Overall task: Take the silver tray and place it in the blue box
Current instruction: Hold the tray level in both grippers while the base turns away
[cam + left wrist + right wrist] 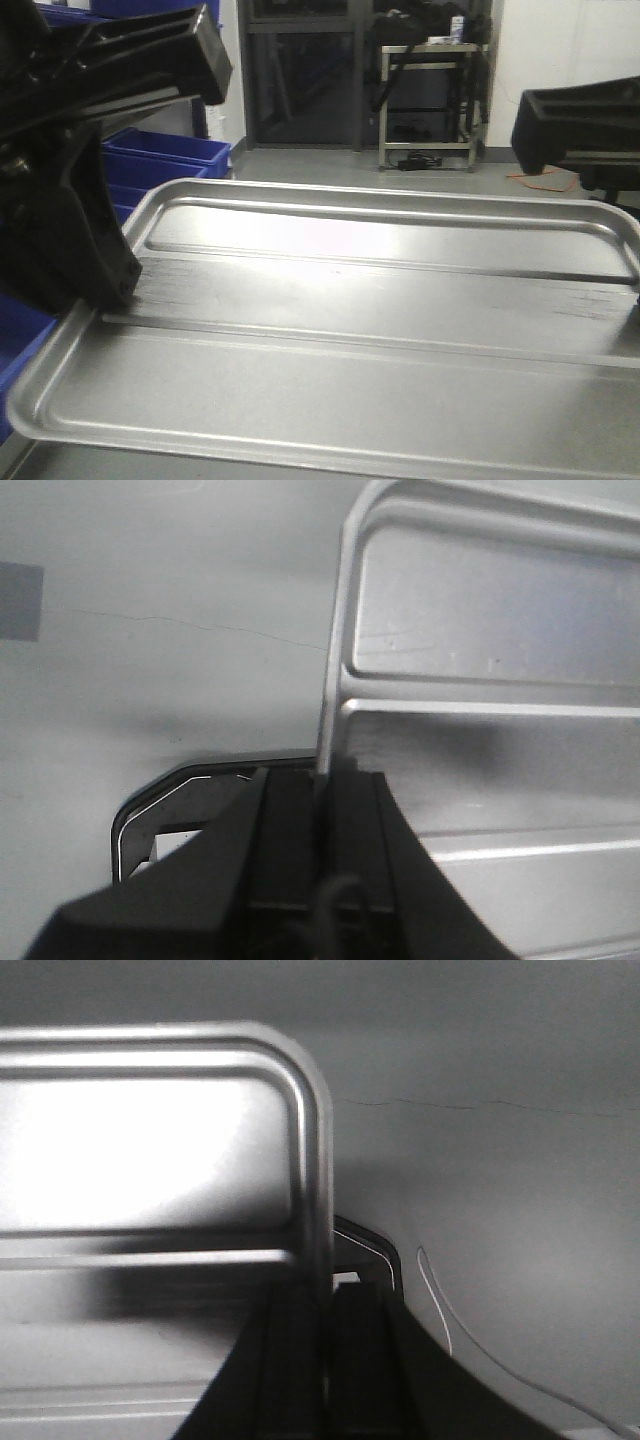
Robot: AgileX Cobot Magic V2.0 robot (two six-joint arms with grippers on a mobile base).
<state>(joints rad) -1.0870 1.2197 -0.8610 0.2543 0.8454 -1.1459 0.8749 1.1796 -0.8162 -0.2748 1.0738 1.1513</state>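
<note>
Left gripper: jaws narrow, pinched tight on short-end rim of big matt-silver rectangular metal tray. Right gripper: same deal, nipped onto opposite rim. Tray spans between both, roughly level.

Front view only: deep blue plastic crate just beside tray's left edge, more blue crates behind, metal rack far back.

Wrist views only: grey cracked surface beyond rim.

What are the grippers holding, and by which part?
The silver tray: the left gripper clamps its left short rim, the right gripper its right short rim.
</note>
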